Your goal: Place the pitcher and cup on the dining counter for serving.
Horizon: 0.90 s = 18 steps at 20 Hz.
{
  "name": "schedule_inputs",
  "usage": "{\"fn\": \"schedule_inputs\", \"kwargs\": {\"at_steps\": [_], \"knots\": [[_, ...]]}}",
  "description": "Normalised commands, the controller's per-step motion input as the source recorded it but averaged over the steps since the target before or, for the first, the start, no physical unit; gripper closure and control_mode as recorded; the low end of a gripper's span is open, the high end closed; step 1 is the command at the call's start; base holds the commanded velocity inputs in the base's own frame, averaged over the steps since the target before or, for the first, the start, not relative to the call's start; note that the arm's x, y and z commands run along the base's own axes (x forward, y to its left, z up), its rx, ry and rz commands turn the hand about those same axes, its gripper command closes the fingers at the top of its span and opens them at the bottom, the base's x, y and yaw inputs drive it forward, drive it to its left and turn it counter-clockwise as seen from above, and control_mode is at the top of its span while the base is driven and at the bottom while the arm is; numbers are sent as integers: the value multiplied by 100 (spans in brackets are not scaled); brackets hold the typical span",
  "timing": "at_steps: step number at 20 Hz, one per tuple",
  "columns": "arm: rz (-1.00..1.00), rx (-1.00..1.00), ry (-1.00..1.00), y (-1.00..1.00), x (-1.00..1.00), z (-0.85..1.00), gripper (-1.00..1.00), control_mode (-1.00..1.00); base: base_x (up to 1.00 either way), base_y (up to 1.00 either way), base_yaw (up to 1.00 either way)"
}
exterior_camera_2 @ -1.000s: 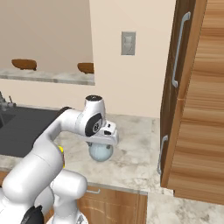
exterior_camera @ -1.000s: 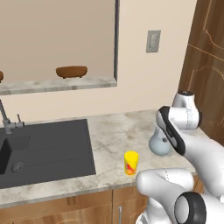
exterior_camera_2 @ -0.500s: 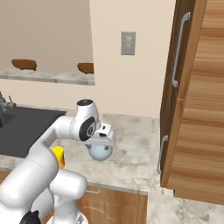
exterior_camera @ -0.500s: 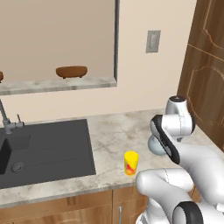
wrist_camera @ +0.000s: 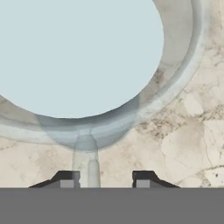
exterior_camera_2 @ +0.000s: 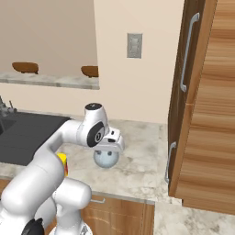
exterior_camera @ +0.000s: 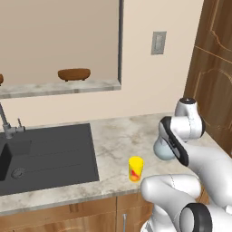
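The pale blue-grey glass pitcher [exterior_camera: 162, 152] [exterior_camera_2: 106, 159] stands upright on the marbled worktop, right of the sink. My gripper [exterior_camera_2: 110, 145] hangs straight over it, open. In the hand view I look down into the pitcher's wide rim [wrist_camera: 183, 74]. The fingertips of the gripper [wrist_camera: 106, 178] stand apart, and a narrow strip of its glass lies between them, nearer the left tip. The small yellow cup [exterior_camera: 135, 168] [exterior_camera_2: 63, 163] with a red mark stands near the worktop's front edge, left of the pitcher. The dining counter [exterior_camera: 59, 88] [exterior_camera_2: 50, 80] runs behind the wall opening.
A black sink [exterior_camera: 45, 152] with a tap [exterior_camera: 7, 124] fills the left of the worktop. Brown chair backs show behind the dining counter. A tall wooden cabinet [exterior_camera_2: 206, 114] stands close on the right, and a wall [exterior_camera: 149, 68] with a switch plate rises behind the pitcher.
The hand has sunk a little lower over the pitcher. The pitcher and the cup have stayed where they were.
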Motion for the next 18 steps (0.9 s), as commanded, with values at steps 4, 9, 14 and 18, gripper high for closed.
{"fn": "schedule_inputs", "kwargs": {"at_steps": [4, 9, 14, 18], "knots": [[0, 0, 0, 0, 0, -14, 100, -100, 0, 0, 0], [0, 0, -1, 0, 0, -3, 100, -100, 0, 0, 0], [0, 2, -14, 0, -7, 3, 100, -100, 0, 0, 0], [0, 2, -30, 0, -24, 40, 100, -100, 0, 0, 0]]}}
